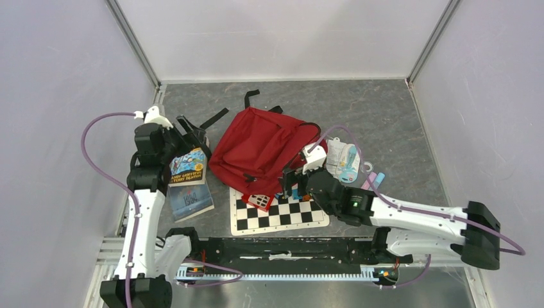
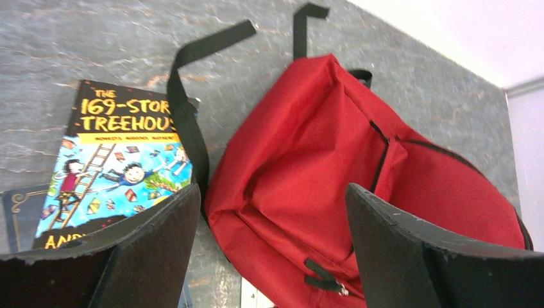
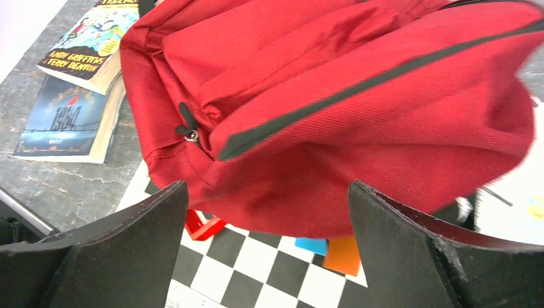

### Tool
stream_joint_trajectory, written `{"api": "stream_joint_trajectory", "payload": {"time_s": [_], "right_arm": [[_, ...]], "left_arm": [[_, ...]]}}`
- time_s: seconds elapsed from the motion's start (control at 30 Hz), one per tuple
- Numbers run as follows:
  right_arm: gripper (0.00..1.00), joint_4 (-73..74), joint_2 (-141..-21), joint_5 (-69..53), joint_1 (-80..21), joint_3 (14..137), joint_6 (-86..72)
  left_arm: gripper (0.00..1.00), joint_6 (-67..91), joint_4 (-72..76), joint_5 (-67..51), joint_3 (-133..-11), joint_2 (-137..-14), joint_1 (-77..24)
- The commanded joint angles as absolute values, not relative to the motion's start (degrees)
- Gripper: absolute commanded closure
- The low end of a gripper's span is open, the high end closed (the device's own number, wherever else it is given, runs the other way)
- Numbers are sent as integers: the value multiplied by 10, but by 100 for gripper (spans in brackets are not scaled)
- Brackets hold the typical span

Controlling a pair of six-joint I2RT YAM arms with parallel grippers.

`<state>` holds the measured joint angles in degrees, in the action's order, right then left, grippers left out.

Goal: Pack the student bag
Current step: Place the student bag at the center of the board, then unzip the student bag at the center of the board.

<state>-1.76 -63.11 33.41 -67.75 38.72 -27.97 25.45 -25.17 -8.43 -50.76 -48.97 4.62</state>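
Red student bag (image 1: 256, 144), inside hidden, two books (image 1: 190, 181) lying beside it

Bare table surface (image 1: 398, 122) is seen behind the student bag (image 1: 260, 146) and at its far right; passage is open there. On the left, access is narrowed by two stacked books (image 1: 190, 168) and loose black straps (image 1: 215, 117). The near side is taken up by a chequered board (image 1: 277, 215), overlapped by the bag's edge. The right side is crowded by a white packet (image 1: 342, 160) and markers (image 1: 378, 178).

treehouse book (image 1: 190, 168) partly atop 1984 book (image 1: 191, 201) | chessboard (image 1: 276, 218) | white packet (image 1: 342, 160), perhaps markers (image 1: 378, 178) beside
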Motion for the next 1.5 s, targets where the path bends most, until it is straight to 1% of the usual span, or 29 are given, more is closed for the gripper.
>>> {"api": "stream_joint_trajectory", "payload": {"time_s": [0.0, 0.07, 0.17, 0.23, 0.33, 0.43, 0.57, 0.67, 0.83, 0.93, 0.97, 1.03, 1.07, 1.13, 1.23, 1.3, 1.47], "right_arm": [[2, 92, -576, 375, -665, 412, -260], [2, 136, -563, 371, -648, 434, -254], [2, 184, -548, 360, -623, 455, -245], [2, 196, -538, 350, -609, 461, -240], [2, 195, -533, 338, -605, 472, -235], [2, 190, -541, 315, -604, 495, -234], [2, 172, -567, 288, -604, 511, -231], [2, 165, -586, 291, -604, 522, -233], [2, 105, -594, 280, -604, 509, -247], [2, 97, -620, 297, -604, 490, -254], [5, 100, -629, 308, -604, 479, -259], [19, 103, -642, 321, -605, 450, -274], [28, 98, -644, 323, -605, 434, -281], [38, 82, -641, 313, -605, 391, -291], [58, 74, -633, 316, -605, 341, -305], [63, 82, -627, 326, -605, 318, -323], [66, 64, -613, 338, -605, 290, -327]], "left_arm": [[10, 207, -239, -178, -499, -491, 31], [9, 197, -244, -175, -504, -505, -13], [8, 178, -247, -141, -514, -525, -96], [7, 167, -249, -107, -518, -545, -158], [7, 186, -249, -75, -512, -574, -208], [8, 240, -238, -52, -488, -588, -225], [8, 306, -187, -60, -423, -574, -232], [7, 343, -155, -71, -375, -553, -235], [7, 346, -155, -98, -331, -531, -240], [7, 347, -163, -104, -309, -507, -244], [7, 347, -161, -106, -299, -499, -246], [7, 347, -152, -114, -285, -480, -250], [7, 346, -149, -116, -280, -473, -253], [8, 342, -149, -110, -278, -466, -265], [10, 339, -153, -90, -281, -473, -283], [12, 338, -154, -76, -285, -484, -293], [20, 328, -146, -66, -298, -528, -326]]}}
